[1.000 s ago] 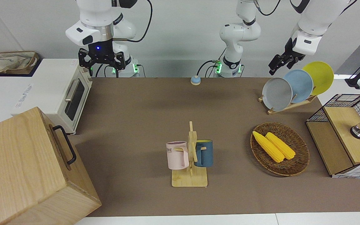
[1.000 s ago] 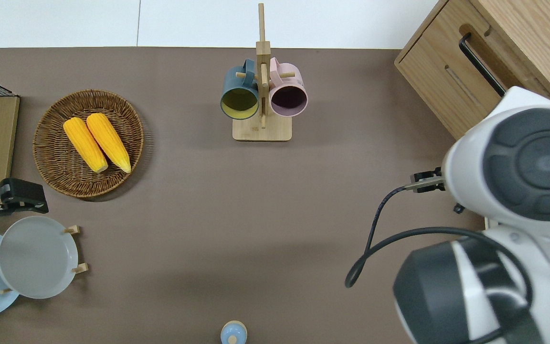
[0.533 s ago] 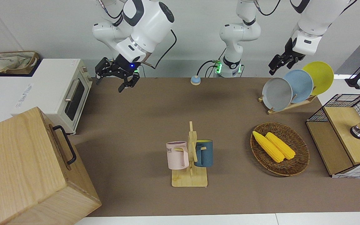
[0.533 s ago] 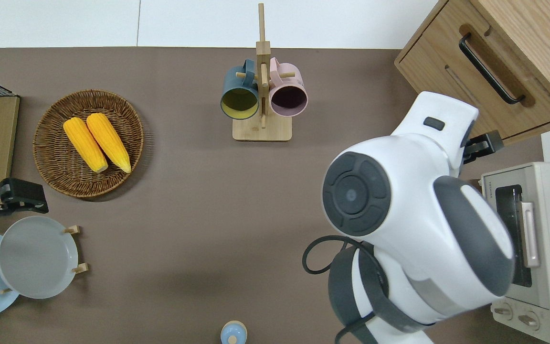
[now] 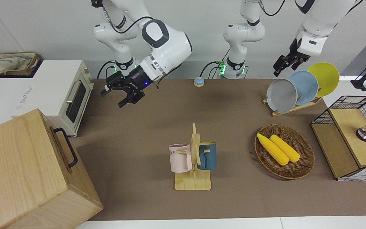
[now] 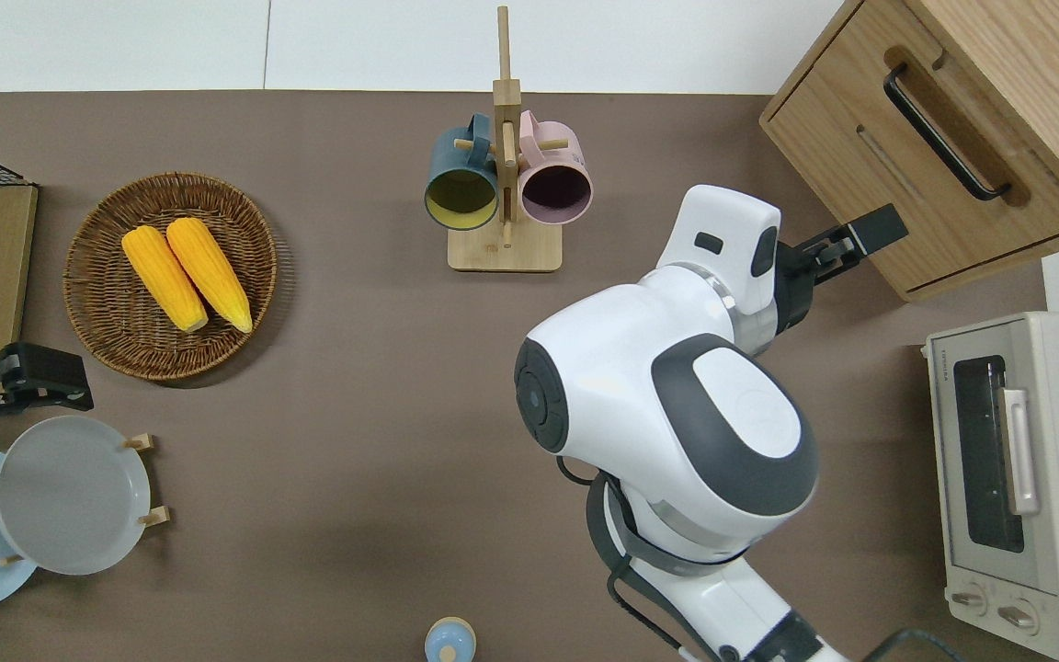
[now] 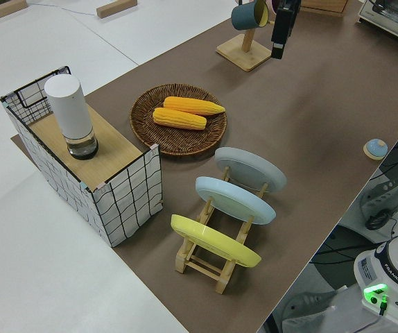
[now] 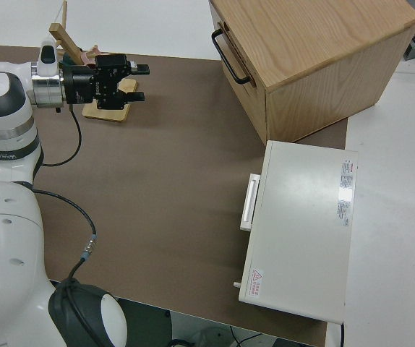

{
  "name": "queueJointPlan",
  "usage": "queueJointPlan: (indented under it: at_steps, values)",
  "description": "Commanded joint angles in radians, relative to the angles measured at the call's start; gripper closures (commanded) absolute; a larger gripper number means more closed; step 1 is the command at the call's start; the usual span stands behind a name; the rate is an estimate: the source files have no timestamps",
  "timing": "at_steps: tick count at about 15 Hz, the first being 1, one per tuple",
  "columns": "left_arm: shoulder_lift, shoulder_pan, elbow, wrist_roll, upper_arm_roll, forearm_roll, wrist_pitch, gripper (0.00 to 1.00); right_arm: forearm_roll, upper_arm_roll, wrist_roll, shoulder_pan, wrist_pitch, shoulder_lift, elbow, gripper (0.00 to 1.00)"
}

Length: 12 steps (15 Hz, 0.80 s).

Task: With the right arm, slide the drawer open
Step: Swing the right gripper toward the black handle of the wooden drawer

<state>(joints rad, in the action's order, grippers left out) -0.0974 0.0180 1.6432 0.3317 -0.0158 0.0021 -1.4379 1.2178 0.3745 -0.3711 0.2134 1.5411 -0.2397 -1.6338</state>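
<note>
The drawer point(image 6: 916, 179) is a wide light-wood front with a black loop handle point(image 6: 941, 131), set in a big pale wooden cabinet point(image 5: 17, 165) at the right arm's end of the table. It sits shut, flush with the cabinet front. My right gripper point(image 6: 868, 237) hangs over the brown mat just short of the cabinet front, level with the handle's end nearer the robots. Its fingers point toward the drawer. The right side view shows the right gripper point(image 8: 141, 83) open and empty, apart from the handle point(image 8: 229, 54). The left arm is parked.
A white toaster oven point(image 6: 1026, 478) stands beside the cabinet, nearer the robots. A wooden mug rack point(image 6: 504, 184) with two mugs stands mid-table. A wicker basket point(image 6: 97, 303) of corn, a plate rack point(image 6: 148, 478) and a wire-mesh cabinet point(image 5: 351, 140) fill the left arm's end.
My right arm has swung from beside the toaster oven farther out over the mat toward the cabinet, and its wrist has turned so the fingers face the drawer. The left arm has not moved.
</note>
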Motion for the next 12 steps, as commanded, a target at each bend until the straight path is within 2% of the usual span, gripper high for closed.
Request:
queueJointPlan:
  at_steps: [1, 3, 7, 12]
  values:
    - [-0.008, -0.004, 0.000, -0.011, 0.005, -0.004, 0.002, 0.01, 0.161, -0.031, -0.117, 0.023, 0.013, -0.093, -0.001, 0.021]
    - [-0.008, -0.004, 0.000, -0.010, 0.005, -0.004, 0.002, 0.01, 0.209, -0.052, -0.124, 0.035, 0.020, -0.116, 0.002, 0.021]
    - [-0.008, -0.004, 0.000, -0.010, 0.005, -0.004, 0.002, 0.01, 0.267, -0.114, -0.207, 0.037, 0.092, -0.144, 0.003, 0.025]
    - [-0.008, -0.004, 0.000, -0.010, 0.005, -0.004, 0.002, 0.01, 0.327, -0.181, -0.210, 0.035, 0.175, -0.164, 0.003, 0.040]
